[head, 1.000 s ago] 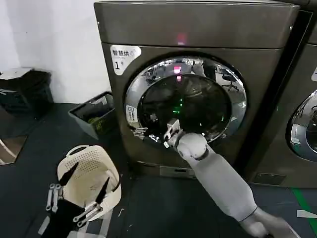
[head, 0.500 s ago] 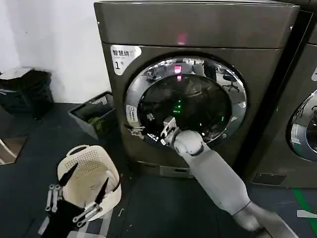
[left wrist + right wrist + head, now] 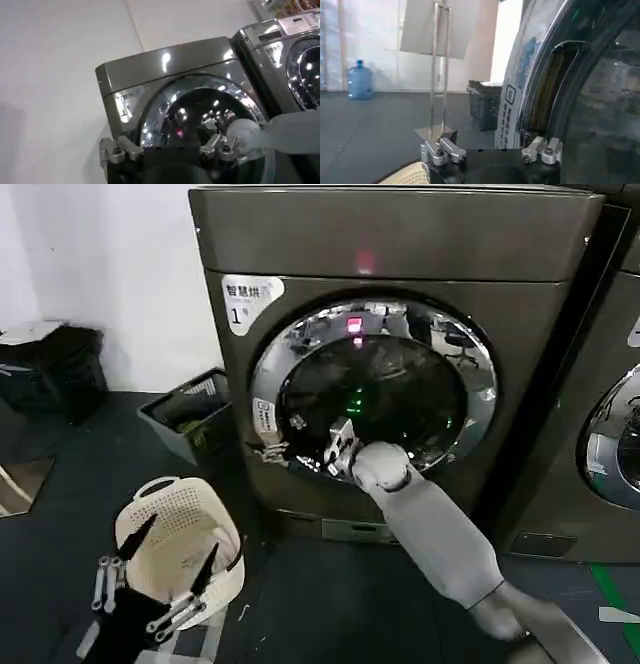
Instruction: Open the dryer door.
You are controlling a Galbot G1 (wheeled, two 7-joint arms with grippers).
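Clutter on the dark floor (image 3: 320, 604)
A cream perforated laundry basket (image 3: 180, 529) is seen low left, a dark bin (image 3: 185, 419) by the white wall (image 3: 110, 274), and a second machine (image 3: 610, 404) right.

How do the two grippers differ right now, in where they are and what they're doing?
The right gripper is raised against the lower left of the dryer door; the left gripper hangs low over the white basket, away from the dryer. The right one is at work, the left idle. Both have open fingers.
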